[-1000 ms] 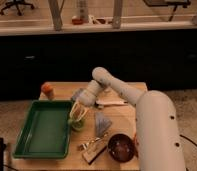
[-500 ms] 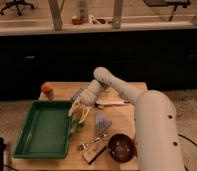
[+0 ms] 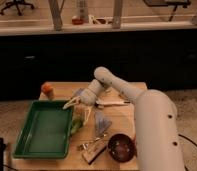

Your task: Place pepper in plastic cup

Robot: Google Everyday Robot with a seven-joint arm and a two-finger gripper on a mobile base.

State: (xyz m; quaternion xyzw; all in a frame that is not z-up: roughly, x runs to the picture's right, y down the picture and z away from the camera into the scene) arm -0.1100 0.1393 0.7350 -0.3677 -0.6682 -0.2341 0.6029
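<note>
Risk: the pepper (image 3: 76, 125) could be pushed over the rim into the green tray (image 3: 42, 132) or dropped short of the plastic cup (image 3: 102, 123) if it is caught off-centre, being glossy and narrow. The cup looks light and could be tipped by the wrist. The pepper is seen at the tray's right rim, near the cup. The end effector (image 3: 74, 106) is held just above the pepper, with the arm bent over the bench (image 3: 62, 89) and the wrist angled down-left. The end effector is spread, not pinching.
</note>
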